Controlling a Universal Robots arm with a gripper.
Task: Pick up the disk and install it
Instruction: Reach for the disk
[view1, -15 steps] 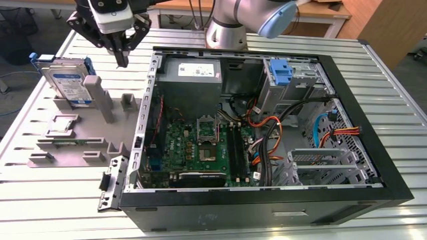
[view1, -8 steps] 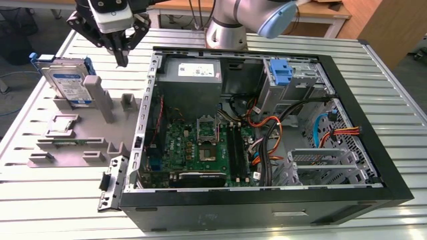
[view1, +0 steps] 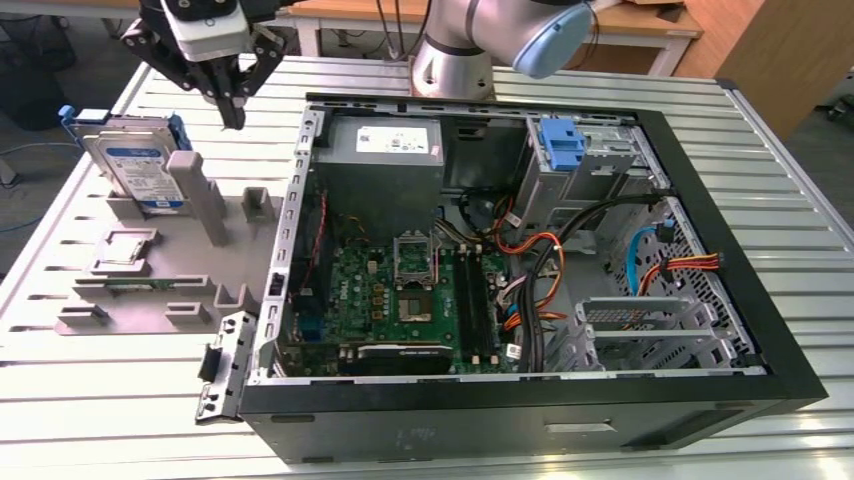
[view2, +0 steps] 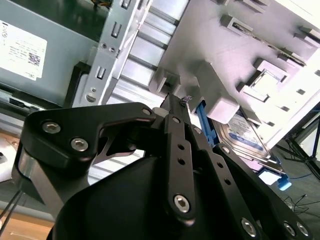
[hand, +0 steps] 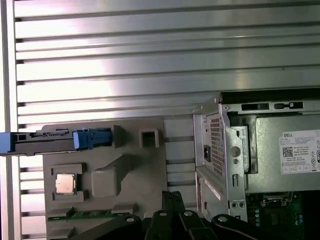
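I count one disk (view1: 134, 160), one grey holder plate (view1: 147, 300), one open computer case (view1: 747, 330) and one arm, all on the slatted tabletop (view1: 107, 400). The plate also carries one square chip (hand: 65, 183) and one green circuit strip (hand: 75, 214). Inside the case I see one grey power supply (view1: 384, 148) and one blue latch piece (view1: 566, 145).

The jaws are clenched, tips pressed together with nothing between them. They hang above the holder plate, near the case's corner.

The disk stands on its edge in a slot of the plate, label showing. It sits lower than the jaws and off to the side away from the case, near but clearly apart from them. In the first wrist view I get it edge-on (hand: 60, 140), its blue bracket showing. In the second wrist view it lies to the right of the jaws.
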